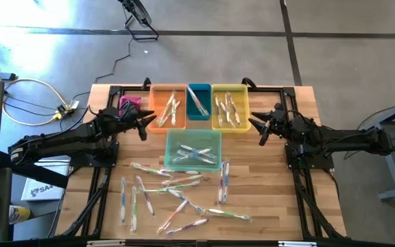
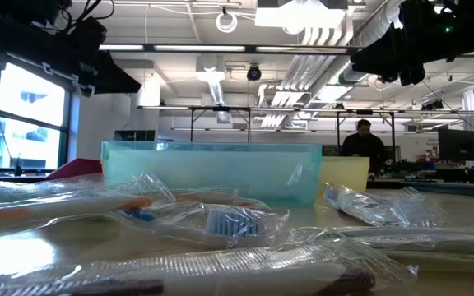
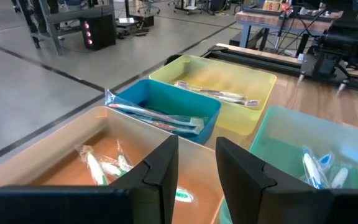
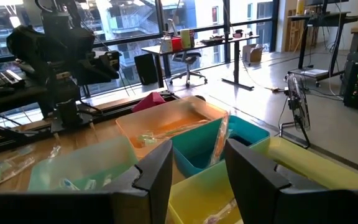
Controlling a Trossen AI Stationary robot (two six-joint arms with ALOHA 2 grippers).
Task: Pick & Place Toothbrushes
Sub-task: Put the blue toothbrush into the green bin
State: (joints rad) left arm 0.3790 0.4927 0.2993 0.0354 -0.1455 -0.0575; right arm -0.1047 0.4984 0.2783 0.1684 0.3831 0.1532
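Several wrapped toothbrushes (image 1: 177,195) lie loose on the near half of the wooden table (image 1: 273,206). More toothbrushes lie in the orange bin (image 1: 168,106), the blue bin (image 1: 198,101), the yellow bin (image 1: 230,106) and the pale turquoise bin (image 1: 193,149). My left gripper (image 1: 146,123) hovers open beside the orange bin's left side, above the table, with nothing between its fingers (image 3: 166,168). My right gripper (image 1: 259,128) hovers open just right of the yellow bin, also holding nothing. In the low view, wrapped toothbrushes (image 2: 220,222) lie in front of the turquoise bin (image 2: 212,173).
A pink object (image 1: 130,103) sits at the far left of the table behind my left gripper. Black frame rails (image 1: 101,199) run along the table's left and right sides. Cables (image 1: 33,103) lie on the floor at the left. A person (image 2: 364,140) stands in the room beyond.
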